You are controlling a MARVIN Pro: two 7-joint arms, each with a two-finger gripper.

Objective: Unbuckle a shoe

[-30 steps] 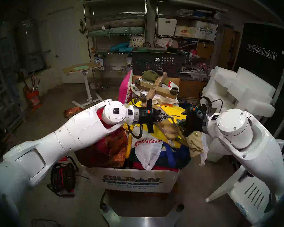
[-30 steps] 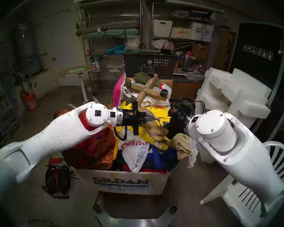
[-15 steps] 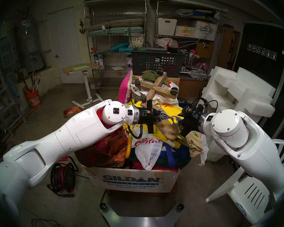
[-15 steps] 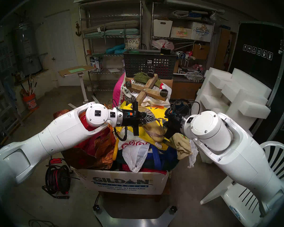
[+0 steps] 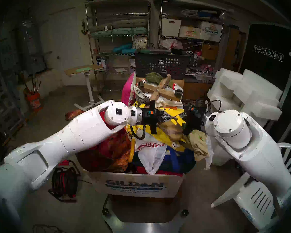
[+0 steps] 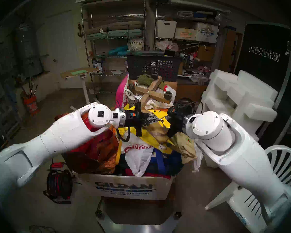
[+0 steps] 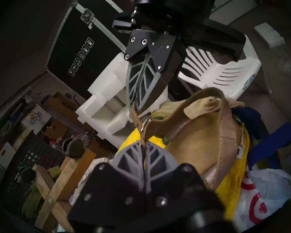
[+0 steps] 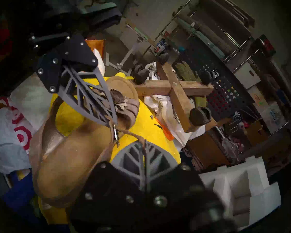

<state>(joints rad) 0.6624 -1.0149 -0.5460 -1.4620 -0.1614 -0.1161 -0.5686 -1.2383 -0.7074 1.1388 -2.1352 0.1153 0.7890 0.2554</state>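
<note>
Tan leather is what we see first: the sandal sits upright on a yellow cloth atop the heaped cardboard box. Our left gripper is pinched closed on the thin ankle strap just below the small buckle, and our right gripper is likewise closed on the strap on the buckle's other side, the two tips nearly facing each other. A wooden cross with castors rests behind, near a dark mesh basket.
</note>
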